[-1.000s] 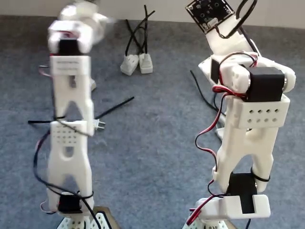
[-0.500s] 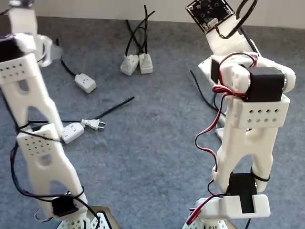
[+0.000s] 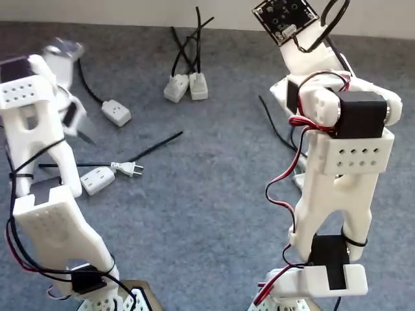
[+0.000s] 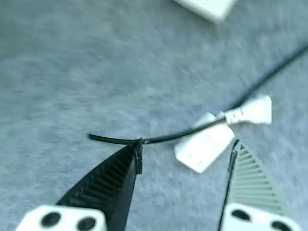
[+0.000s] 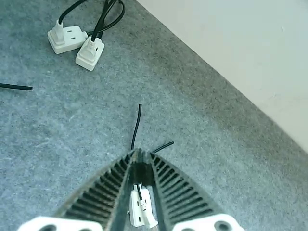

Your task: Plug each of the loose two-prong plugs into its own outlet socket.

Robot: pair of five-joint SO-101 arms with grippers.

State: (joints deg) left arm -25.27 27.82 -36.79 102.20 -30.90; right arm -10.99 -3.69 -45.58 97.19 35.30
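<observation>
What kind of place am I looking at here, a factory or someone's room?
Probably an indoor lab or hobby workspace, not a factory. A white left arm and right arm stand on grey carpet by a plain pale wall, with short-corded outlet sockets laid out like practice pieces.

Loose white plug (image 3: pixel 125 168) — just beside socket (image 3: pixel 97 180)

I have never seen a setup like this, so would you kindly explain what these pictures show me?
Two white robot arms stand on a grey carpet. One picture looks down from above; the others come from cameras on each wrist. The left gripper hangs open above a loose plug and socket. The right gripper is shut; a white socket piece shows between its fingers, gripped or not I cannot tell. Two joined pairs lie farther off.
</observation>
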